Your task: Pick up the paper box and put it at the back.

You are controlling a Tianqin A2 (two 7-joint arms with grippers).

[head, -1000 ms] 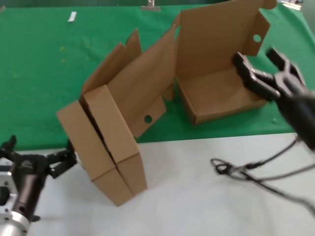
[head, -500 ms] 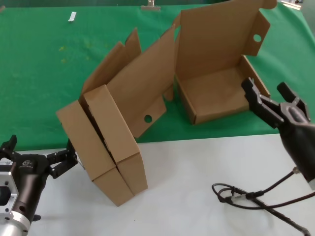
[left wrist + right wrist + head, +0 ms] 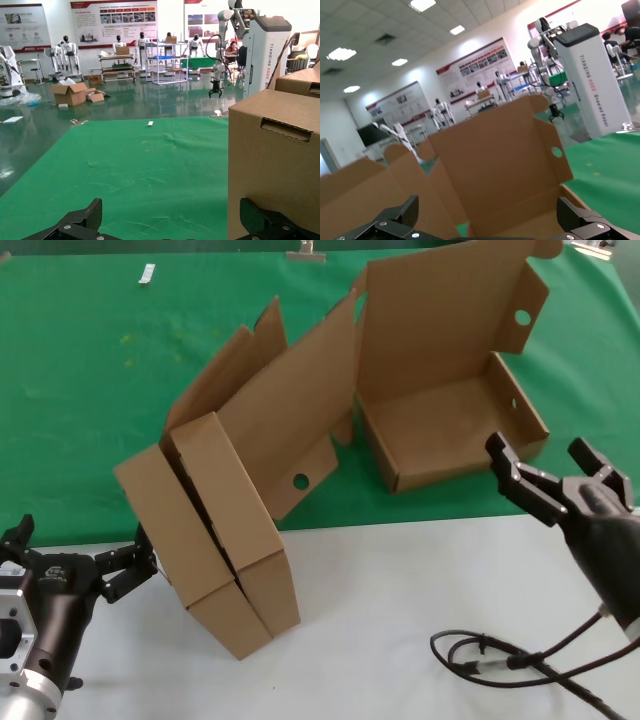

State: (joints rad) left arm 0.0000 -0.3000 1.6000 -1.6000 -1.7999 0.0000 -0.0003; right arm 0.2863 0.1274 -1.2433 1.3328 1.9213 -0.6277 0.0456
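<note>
Across far half of table [image 3: 400, 620]: green cloth [image 3: 90, 390], white top nearer. At 1 o'clock on the green: paper box [image 3: 450, 430], lid upright, tray open, resting free. At 10 o'clock: two more brown boxes [image 3: 215, 530], tilted, leaning together across the cloth edge. At 4 o'clock: right pincer [image 3: 556, 472], fingers spread, just off paper box's near corner, empty. At 8 o'clock: left pincer [image 3: 75, 552], spread, beside leaning boxes. Black cable [image 3: 500, 655] on white top.

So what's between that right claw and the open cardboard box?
Nothing: in the head view only bare green cloth separates the right gripper from the paper box.
</note>
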